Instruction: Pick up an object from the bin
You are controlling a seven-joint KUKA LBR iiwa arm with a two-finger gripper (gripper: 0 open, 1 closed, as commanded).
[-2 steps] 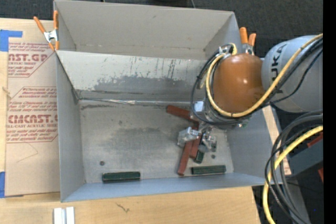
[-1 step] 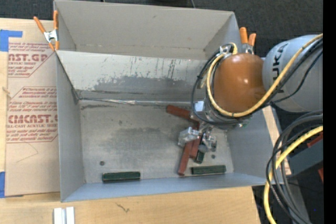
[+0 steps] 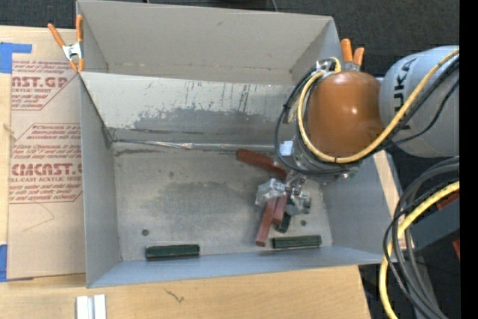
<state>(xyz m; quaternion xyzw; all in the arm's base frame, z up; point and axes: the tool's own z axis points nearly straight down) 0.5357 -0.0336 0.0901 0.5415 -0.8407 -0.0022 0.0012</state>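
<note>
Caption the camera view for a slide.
Pincer over a reddish-brown bar, lower right of the grey bin.

The left and middle of the bin [image 3: 149, 183] floor are lying open, so a pincer is finding wide room there. By the near wall a dark green bar [image 3: 172, 252] is lying flat at the left and a second green bar [image 3: 296, 241] at the right. The right side is getting crowded: the pincer [image 3: 286, 199] is hanging low, a reddish-brown bar [image 3: 265, 229] is slanting under it towards the second green bar, and a reddish-brown stick [image 3: 254, 158] is lying just behind. The arm's orange cover [image 3: 342, 114] is blocking the way over the right wall.
</note>
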